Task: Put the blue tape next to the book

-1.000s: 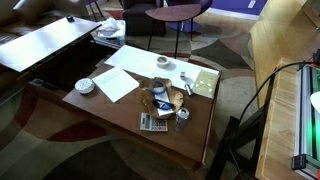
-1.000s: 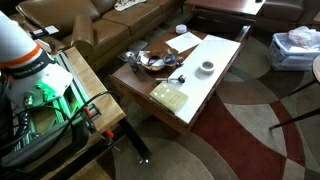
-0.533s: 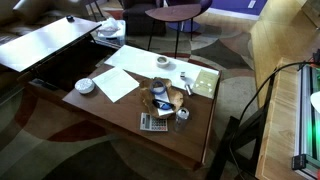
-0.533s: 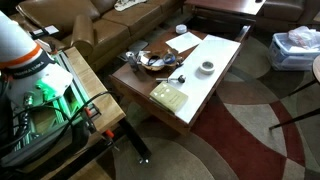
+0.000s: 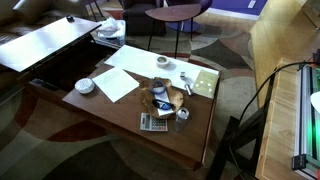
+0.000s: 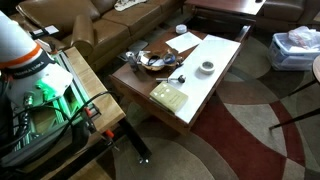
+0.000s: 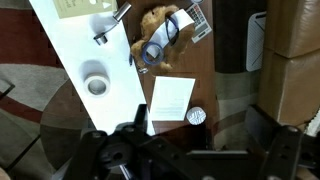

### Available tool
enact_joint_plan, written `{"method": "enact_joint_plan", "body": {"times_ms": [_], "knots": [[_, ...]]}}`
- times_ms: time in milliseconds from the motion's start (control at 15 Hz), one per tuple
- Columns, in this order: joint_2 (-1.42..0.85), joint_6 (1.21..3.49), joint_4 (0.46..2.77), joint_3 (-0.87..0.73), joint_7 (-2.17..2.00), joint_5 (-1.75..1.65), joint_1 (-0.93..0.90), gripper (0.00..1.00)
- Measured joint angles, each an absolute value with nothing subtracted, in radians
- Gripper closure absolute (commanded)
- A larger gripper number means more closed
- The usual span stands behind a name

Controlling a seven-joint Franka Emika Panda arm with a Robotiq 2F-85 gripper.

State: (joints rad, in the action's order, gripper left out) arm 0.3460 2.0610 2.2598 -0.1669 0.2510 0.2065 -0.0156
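Note:
The blue tape (image 7: 152, 53) is a small ring lying in a clutter of items (image 5: 158, 97) (image 6: 151, 64) at the middle of the wooden coffee table. It shows in both exterior views. The book (image 5: 205, 80), pale yellow-green and flat, lies on a white strip at the table's end, a short way from the tape. It also shows in an exterior view (image 6: 168, 95) and at the top edge of the wrist view (image 7: 85, 8). My gripper (image 7: 195, 160) hangs high above the table, dark, open and empty. It does not show in the exterior views.
A roll of white tape lies on the white strip. White paper (image 5: 116, 84) (image 7: 172, 97), a flat round white object (image 5: 85, 86) and a grey calculator (image 5: 153, 122) (image 7: 197, 20) lie on the table. A brown object (image 7: 160, 20) touches the tape clutter. Sofas and a chair surround the table.

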Motion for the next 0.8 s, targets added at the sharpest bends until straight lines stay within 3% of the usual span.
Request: {"method": "enact_joint_plan", "body": {"times_ms": [600, 800], "knots": [[-0.082, 2.415, 2.219, -0.087, 0.167, 0.211, -0.016, 0.0], [-0.207, 2.438, 2.19, -0.082, 0.104, 0.143, -0.012, 0.0]]}}
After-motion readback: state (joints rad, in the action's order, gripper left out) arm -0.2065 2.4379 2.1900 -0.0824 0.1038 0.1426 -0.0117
